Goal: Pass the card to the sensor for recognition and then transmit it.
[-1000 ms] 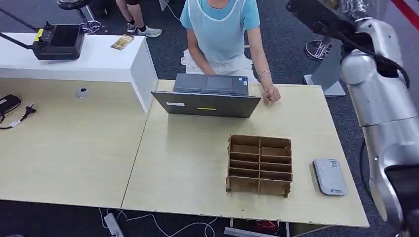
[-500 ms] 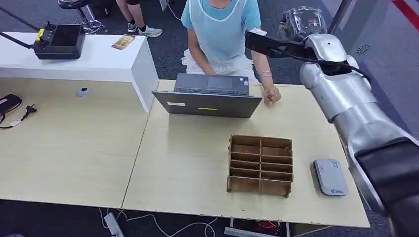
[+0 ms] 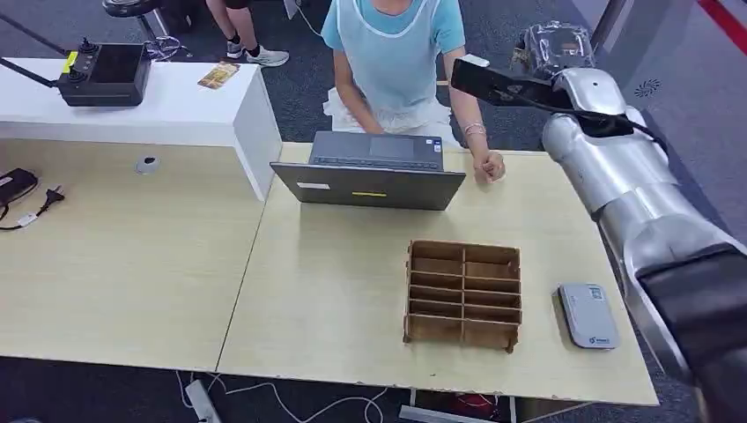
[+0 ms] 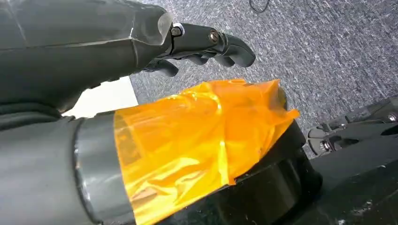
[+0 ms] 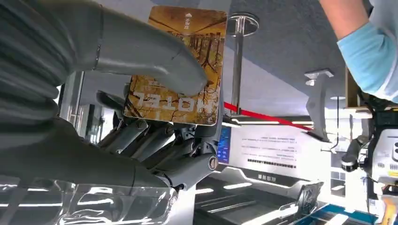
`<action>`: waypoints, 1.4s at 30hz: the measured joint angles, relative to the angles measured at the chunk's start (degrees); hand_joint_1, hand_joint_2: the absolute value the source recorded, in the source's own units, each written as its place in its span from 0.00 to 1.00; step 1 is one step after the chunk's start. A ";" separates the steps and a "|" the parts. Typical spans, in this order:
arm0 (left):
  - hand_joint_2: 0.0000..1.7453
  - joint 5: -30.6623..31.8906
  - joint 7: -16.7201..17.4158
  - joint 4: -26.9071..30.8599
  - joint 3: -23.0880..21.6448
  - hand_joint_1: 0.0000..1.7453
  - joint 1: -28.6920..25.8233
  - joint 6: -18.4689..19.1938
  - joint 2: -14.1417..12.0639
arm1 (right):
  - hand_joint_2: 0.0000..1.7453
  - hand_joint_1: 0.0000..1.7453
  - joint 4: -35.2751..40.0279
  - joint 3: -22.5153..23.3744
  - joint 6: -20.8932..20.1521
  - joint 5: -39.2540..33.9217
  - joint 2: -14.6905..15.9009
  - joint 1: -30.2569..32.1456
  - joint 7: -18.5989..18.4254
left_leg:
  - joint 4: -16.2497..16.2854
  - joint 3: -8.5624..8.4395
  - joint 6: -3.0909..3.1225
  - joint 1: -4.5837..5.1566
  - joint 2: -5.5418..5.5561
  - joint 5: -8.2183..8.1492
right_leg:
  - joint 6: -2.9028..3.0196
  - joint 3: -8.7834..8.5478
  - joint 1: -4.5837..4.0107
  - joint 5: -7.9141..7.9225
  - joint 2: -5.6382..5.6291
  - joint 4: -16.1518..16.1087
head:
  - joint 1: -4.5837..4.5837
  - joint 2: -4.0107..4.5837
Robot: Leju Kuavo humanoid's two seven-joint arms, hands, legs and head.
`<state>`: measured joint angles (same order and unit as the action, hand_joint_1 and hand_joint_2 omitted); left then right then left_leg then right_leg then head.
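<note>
The left hand (image 4: 197, 44) hangs over grey carpet, its fingers open, holding nothing. On the tabletop, a laptop (image 3: 370, 172) sits at the far edge before a person (image 3: 392, 53), a wooden organiser (image 3: 463, 294) stands near the front edge, and the sensor (image 3: 587, 315) lies by the right front corner. The right arm (image 3: 634, 194) is raised beyond the far right corner. Its wrist view shows the right hand (image 5: 155, 108) pinching the card (image 5: 180, 65) between thumb and fingers, aloft.
</note>
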<state>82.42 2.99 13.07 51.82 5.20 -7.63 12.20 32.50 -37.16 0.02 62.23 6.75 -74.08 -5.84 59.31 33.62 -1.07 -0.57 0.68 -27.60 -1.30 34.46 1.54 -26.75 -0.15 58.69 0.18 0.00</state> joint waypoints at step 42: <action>0.00 -0.96 -0.96 0.00 -0.55 0.00 -0.69 -0.55 -0.63 | 1.00 0.00 2.36 3.76 1.40 0.09 1.20 0.26 0.94 | 0.00 0.00 0.00 0.00 0.00 0.00 | 0.02 0.03 0.00 0.01 0.00 0.00 | 0.00 0.00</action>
<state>81.46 2.03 13.07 51.28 4.51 -8.17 11.56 34.86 -33.40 1.42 62.31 7.96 -73.82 -4.90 59.32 33.62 -1.07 -0.57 0.68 -27.60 -1.28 34.49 1.54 -26.73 -0.15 58.69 0.17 0.00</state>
